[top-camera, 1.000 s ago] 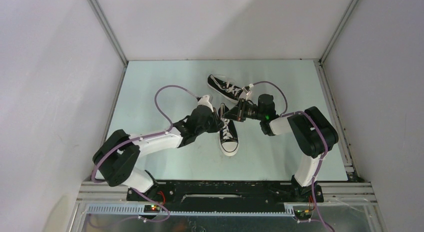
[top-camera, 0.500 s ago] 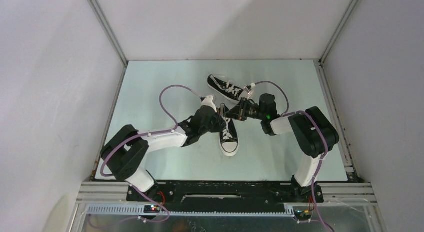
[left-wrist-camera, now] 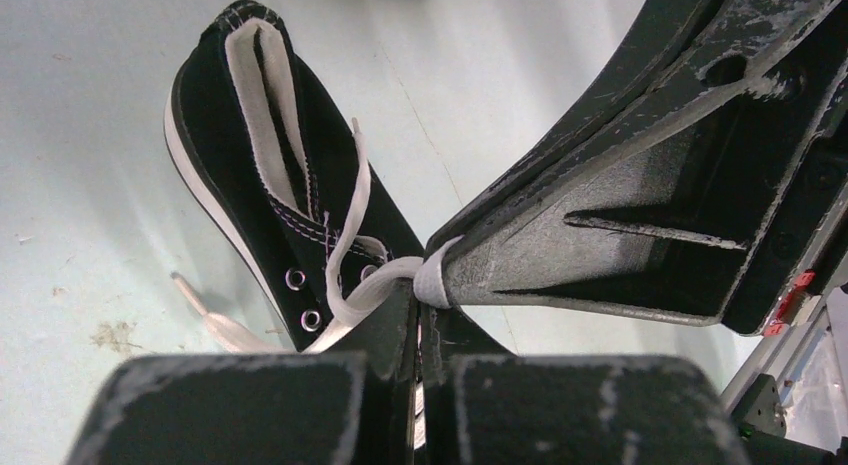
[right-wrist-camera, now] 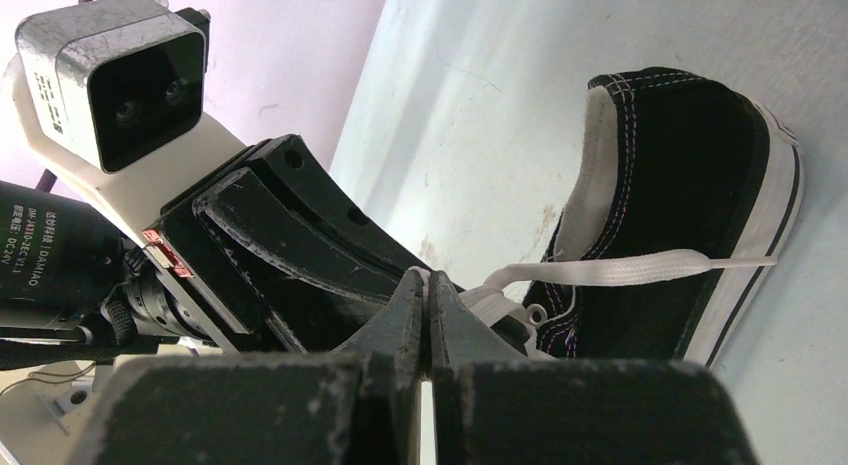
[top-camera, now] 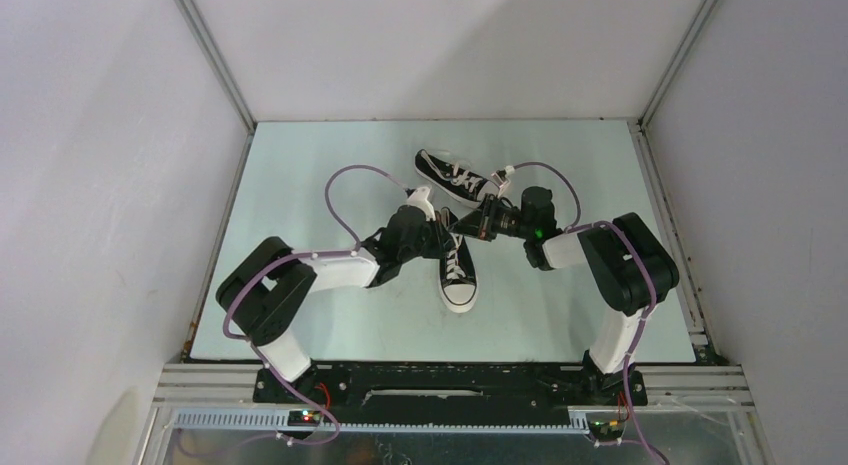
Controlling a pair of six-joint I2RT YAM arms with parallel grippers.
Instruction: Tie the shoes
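Your left gripper [left-wrist-camera: 416, 320] and right gripper [right-wrist-camera: 428, 297] meet tip to tip above the nearer small black canvas sneaker [top-camera: 458, 275], white-soled and white-capped, which lies mid-way across the pale green tabletop [top-camera: 330, 165] with its toe towards the arm bases. Both pairs of jaws are pressed together, pinching its white lace [right-wrist-camera: 640, 268]. The second sneaker [top-camera: 450, 175] lies just beyond them.
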